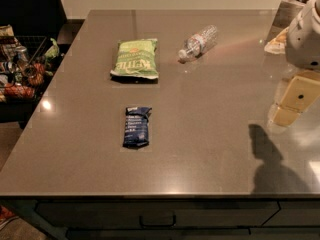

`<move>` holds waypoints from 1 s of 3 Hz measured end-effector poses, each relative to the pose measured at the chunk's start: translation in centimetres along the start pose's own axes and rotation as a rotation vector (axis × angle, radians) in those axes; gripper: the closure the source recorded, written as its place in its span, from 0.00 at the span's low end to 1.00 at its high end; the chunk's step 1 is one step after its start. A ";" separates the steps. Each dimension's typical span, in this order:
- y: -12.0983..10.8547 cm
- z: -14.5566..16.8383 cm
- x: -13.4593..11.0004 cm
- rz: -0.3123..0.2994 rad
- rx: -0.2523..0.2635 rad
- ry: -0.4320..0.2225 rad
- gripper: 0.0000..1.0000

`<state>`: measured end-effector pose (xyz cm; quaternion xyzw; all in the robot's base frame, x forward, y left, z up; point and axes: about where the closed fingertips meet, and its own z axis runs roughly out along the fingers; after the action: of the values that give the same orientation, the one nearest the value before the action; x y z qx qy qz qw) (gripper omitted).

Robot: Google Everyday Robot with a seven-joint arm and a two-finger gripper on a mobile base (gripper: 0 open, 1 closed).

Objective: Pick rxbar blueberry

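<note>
Plainly, the pick has not begun as far as can be seen. Nearest the front edge of the bench (pixel 210 134), the rxbar blueberry (pixel 136 127) lies flat on the bare surface, left of centre, its long side running away from the camera and its white lettering facing up. Nothing touches it. Level with it but well apart, at the right edge of the view, the tool (pixel 293 104) hangs above the bench on the pale arm (pixel 304 31). It is wide open, and it carries nothing that shows. Its dark shadow (pixel 272 169) falls on the bench in front of it. Further back lies the green chip bag (pixel 135 59), almost in line with the bar, and to its right the water bottle (pixel 198 42) lies on its side. By my judgement the whole job is left: cross to the bar, come down over it, close on it, and lift.
</note>
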<state>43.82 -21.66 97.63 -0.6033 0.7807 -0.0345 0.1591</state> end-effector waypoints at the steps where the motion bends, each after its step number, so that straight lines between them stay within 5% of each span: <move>1: 0.0 0.0 0.0 0.000 0.000 0.000 0.00; 3: -0.9 1.0 -4.1 -0.134 -0.016 -0.069 0.00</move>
<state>45.85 -17.87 97.72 -0.6564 0.7328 -0.0182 0.1784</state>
